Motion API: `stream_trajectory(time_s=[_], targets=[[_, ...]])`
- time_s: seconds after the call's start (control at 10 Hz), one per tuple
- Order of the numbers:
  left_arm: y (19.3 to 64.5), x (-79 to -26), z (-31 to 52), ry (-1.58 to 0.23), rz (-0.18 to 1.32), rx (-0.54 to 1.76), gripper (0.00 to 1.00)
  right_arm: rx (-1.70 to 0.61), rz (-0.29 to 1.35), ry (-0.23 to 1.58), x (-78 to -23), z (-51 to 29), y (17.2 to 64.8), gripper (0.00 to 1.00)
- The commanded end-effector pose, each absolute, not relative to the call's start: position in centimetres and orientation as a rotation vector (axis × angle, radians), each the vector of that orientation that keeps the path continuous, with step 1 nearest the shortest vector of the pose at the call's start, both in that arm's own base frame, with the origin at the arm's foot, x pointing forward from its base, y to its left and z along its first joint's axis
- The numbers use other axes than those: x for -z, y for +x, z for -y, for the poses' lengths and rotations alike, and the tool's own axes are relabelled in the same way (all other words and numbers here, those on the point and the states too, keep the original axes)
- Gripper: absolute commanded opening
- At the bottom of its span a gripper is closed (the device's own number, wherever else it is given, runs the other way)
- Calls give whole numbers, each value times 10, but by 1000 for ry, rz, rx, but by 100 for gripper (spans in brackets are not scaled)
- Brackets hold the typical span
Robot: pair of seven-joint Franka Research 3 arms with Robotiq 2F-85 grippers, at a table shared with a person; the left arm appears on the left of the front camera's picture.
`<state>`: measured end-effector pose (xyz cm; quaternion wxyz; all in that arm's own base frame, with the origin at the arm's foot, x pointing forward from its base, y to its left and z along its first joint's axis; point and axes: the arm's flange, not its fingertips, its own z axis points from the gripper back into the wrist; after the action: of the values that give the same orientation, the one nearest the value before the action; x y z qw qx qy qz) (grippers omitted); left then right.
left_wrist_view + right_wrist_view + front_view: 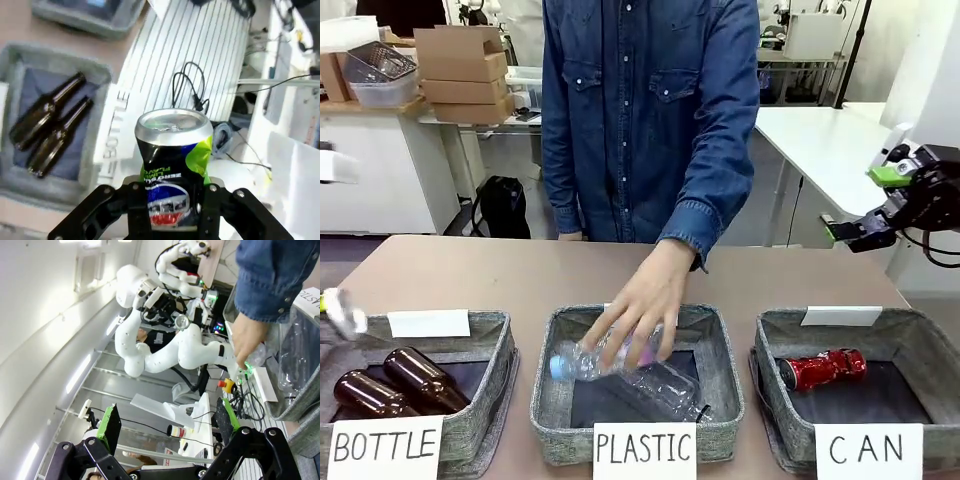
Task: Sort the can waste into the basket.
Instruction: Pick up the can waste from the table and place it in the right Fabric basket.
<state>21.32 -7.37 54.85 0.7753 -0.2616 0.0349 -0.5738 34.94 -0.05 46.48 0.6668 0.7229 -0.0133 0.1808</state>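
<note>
Dark Pepsi can (174, 165) pinched in left gripper (172, 200), up off to the left of the BOTTLE bin (55, 60).
Person's hand (638, 318) spread on a clear plastic bottle (630, 372) in PLASTIC bin (548, 400); red can (822, 368) lying in CAN basket (920, 345); right gripper (167, 427) gaping wide, holding nothing.

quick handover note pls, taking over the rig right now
Left gripper: shut on the dark can, held off to the left of the BOTTLE bin.
Right gripper: open, empty, raised beyond the CAN bin.
Person's hand: setting a plastic bottle into the PLASTIC bin.
Done: red can lies in the CAN bin.
Left: carry the dark can across to the CAN bin and release it; mind the hand over the middle bin.
</note>
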Motion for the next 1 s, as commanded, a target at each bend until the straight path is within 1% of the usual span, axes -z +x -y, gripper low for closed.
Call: stream_trajectory(time_s=[0.0,0.1,0.2,0.4,0.5,0.7,0.9], targets=[[232,-553,85,-574,-54,1375,40,-430,53,1619,-465,1,350,100],[227,-550,61,-565,-63,1282,40,-430,53,1619,-465,1,350,100],[211,-546,29,-542,-80,1191,40,-430,53,1619,-465,1,350,100],[168,-543,-16,-529,11,1065,40,-430,53,1619,-465,1,350,100],[162,-542,-12,-511,52,1042,40,-430,53,1619,-465,1,350,100],[176,-539,5,-567,78,1043,40,-430,53,1619,-465,1,350,100],[204,-541,45,-554,49,1048,40,-430,53,1619,-465,1,350,100]])
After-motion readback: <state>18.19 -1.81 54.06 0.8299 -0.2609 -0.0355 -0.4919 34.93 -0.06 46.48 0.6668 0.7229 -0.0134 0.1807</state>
